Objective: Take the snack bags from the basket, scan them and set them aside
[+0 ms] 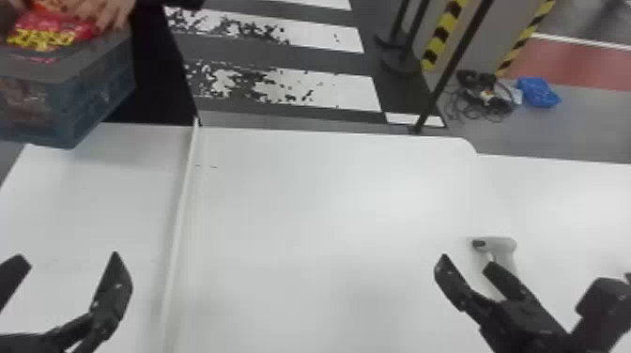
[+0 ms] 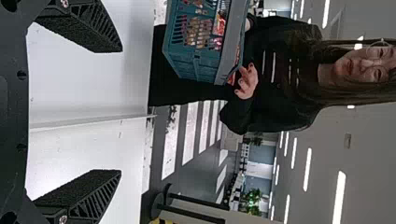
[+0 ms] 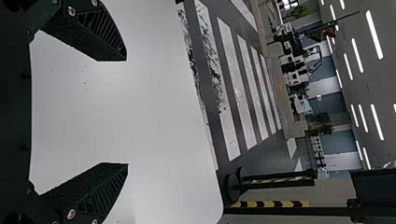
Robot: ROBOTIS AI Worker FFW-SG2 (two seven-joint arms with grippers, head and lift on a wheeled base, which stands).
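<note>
Snack bags (image 1: 49, 29), red with yellow print on top, are heaped in the blue-green basket (image 1: 101, 87) at the far left of your view, with more packs showing through its mesh wall. A person's hand (image 1: 110, 14) rests on the top bags, by the basket's grey rim. The basket is at the far left corner of the white surface (image 1: 328, 197); you can't tell whether its base touches there.

Your left hand (image 1: 65, 260) is over the near left part of the surface, its two fingers spread wide, with the basket well beyond them. Your right hand (image 1: 467, 263) is over the near right part, and the right wrist view shows you its fingers well apart too.

Just beyond your right hand's fingertips in the head view, you have the pale grey scanner (image 1: 504, 245) on the surface, its lower part hidden behind a finger. A thin white strip (image 1: 180, 211) runs from the near side to the far edge, between your two hands.

Past the surface, you can see white stripes (image 1: 319, 87) on the dark floor, a black post (image 1: 450, 70), yellow-and-black striped bars (image 1: 441, 40), a heap of cables (image 1: 488, 101) and, beside it, a blue bag (image 1: 539, 92).
</note>
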